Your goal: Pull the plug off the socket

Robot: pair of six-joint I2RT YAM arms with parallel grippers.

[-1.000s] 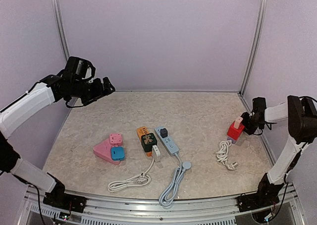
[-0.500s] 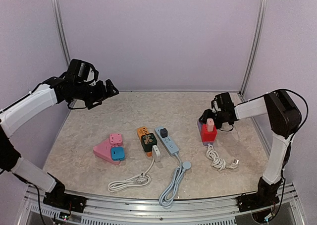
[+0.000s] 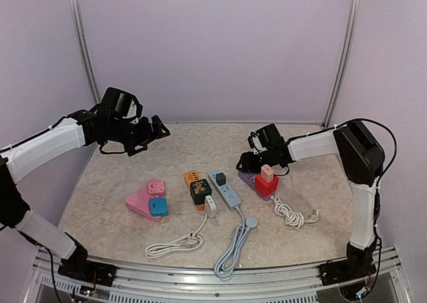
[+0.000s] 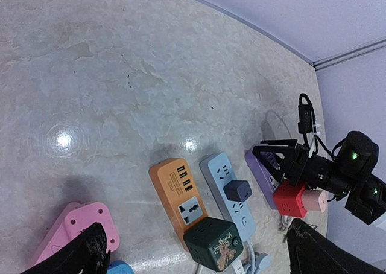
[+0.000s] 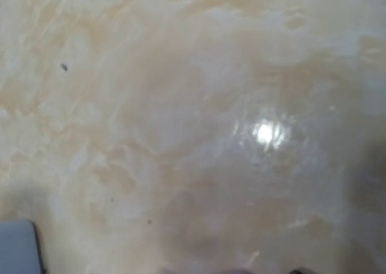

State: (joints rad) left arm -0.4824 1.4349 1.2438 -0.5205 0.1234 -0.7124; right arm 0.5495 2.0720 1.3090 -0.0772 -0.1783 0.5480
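Note:
A purple power strip (image 3: 248, 178) lies right of centre with a red cube socket (image 3: 266, 187) on it and a pink plug (image 3: 268, 173) on top of the cube. They also show in the left wrist view: strip (image 4: 264, 176), cube (image 4: 288, 200), plug (image 4: 314, 200). My right gripper (image 3: 248, 163) is low at the strip's far end, its black fingers (image 4: 282, 155) opening around it. The right wrist view shows mostly blurred tabletop and a grey-blue corner at lower left, no fingers. My left gripper (image 3: 161, 129) hangs open and empty above the far left of the table.
An orange strip (image 3: 192, 180) with a dark green cube (image 3: 200, 191) and a light blue strip (image 3: 227, 191) with a navy plug (image 3: 221, 179) lie at centre. A pink triangular socket (image 3: 141, 201) lies left. White cables (image 3: 291, 213) trail near the front.
My right gripper has swept left from the right wall, and the purple strip with red cube and pink plug came with it. My left gripper has moved a little right.

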